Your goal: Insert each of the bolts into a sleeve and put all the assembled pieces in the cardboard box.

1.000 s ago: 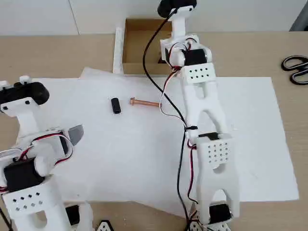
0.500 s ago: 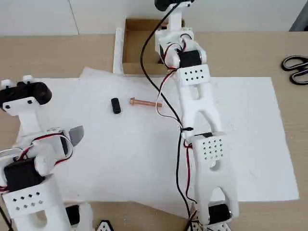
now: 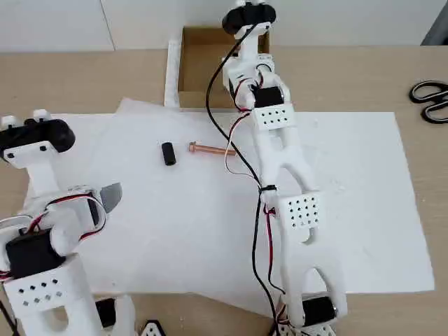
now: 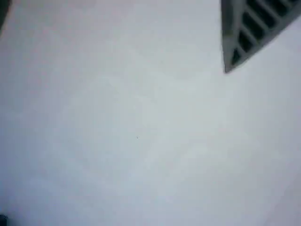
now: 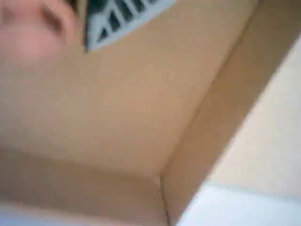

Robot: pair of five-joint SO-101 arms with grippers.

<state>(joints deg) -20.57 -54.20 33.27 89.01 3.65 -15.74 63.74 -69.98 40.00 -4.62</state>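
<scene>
A copper bolt (image 3: 210, 149) lies on the white paper beside a short black sleeve (image 3: 168, 153), the two a little apart. The cardboard box (image 3: 198, 66) stands open at the back of the table. My right gripper (image 3: 243, 36) hangs over the box's right side, and the right wrist view looks down at the box's brown floor and inner corner (image 5: 155, 141), with part of the gripper (image 5: 117, 19) at the picture's edge. My left gripper (image 3: 109, 195) rests over the paper at the front left, well short of the sleeve, above bare white paper (image 4: 141, 141).
The white paper sheet (image 3: 350, 182) covers most of the wooden table. Black scissors (image 3: 430, 100) lie at the far right edge. A white strip (image 3: 171, 70) runs along the box's left side. The right arm's cables (image 3: 231, 133) hang just right of the bolt's end.
The right arm has swung a little to the left over the box, its wrist shifting toward the box's middle. The left arm, bolt and sleeve have not moved.
</scene>
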